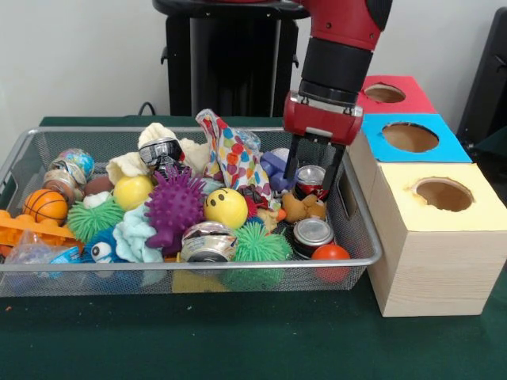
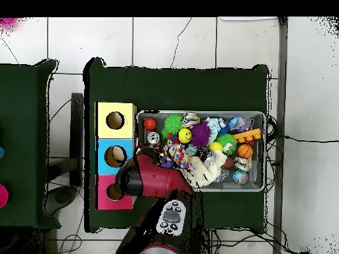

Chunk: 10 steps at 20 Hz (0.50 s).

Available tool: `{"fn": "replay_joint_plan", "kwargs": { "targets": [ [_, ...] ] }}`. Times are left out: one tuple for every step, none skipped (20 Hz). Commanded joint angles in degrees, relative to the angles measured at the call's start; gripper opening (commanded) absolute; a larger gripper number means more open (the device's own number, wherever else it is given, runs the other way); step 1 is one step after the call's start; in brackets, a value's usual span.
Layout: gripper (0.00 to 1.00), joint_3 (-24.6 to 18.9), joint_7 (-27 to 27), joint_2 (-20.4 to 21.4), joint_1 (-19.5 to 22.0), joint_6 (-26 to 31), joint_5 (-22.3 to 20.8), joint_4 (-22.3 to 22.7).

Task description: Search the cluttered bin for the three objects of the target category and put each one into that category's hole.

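The silver wire-mesh bin [image 1: 198, 264] is full of toys; it also shows in the overhead view [image 2: 266, 152]. My gripper [image 1: 309, 188] hangs open in the bin's right end, its fingers [image 1: 291, 162] on either side of a red can [image 1: 310, 179]. A brown teddy [image 1: 304, 208] lies just below that can. A cream plush [image 1: 156, 134] lies at the back of the bin and shows in the overhead view [image 2: 205, 169]. I cannot make out an orange tiger. The red-topped hole [image 1: 385, 93] is on the farthest box [image 2: 114, 192]. In the overhead view the arm [image 2: 155, 182] hides the gripper.
The blue-topped hole [image 1: 409, 137] and the yellow-topped hole [image 1: 444, 194] are on boxes right of the bin. The clutter includes a purple spiky ball [image 1: 173, 207], a yellow smiley ball [image 1: 226, 207], a green spiky ball [image 1: 257, 245], silver cans [image 1: 311, 233], a polka-dot cloth [image 1: 234, 158] and a basketball [image 1: 45, 204].
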<state>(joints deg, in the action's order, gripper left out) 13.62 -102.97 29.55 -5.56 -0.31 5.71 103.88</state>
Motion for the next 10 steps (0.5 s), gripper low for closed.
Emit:
{"fn": "replay_joint_plan", "kwargs": {
  "targets": [
    [1.00,-4.51,-11.76,-6.61,-0.21,-2.60,3.40,-3.36],
    [1.00,-4.53,-11.75,-7.04,-0.35,-2.87,3.40,-3.41],
    [1.00,-4.55,-11.74,-7.47,-0.48,-3.13,3.39,-3.47],
    [1.00,-4.36,-11.79,-7.71,-0.62,-3.39,3.50,-3.60],
    [1.00,-3.84,-11.76,-8.64,-0.98,-3.88,3.67,-4.08],
    [1.00,-3.70,-11.80,-9.10,-1.08,-4.42,3.64,-4.08],
    [1.00,-3.37,-11.92,-9.59,-1.23,-5.17,3.74,-4.27],
    [1.00,-3.26,-11.90,-9.43,-1.22,-5.21,3.85,-4.32],
    [1.00,-3.05,-11.81,-9.50,-1.11,-5.52,3.84,-4.40],
    [1.00,-2.95,-11.46,-9.52,-1.00,-5.42,3.74,-4.65]
  ]
}}
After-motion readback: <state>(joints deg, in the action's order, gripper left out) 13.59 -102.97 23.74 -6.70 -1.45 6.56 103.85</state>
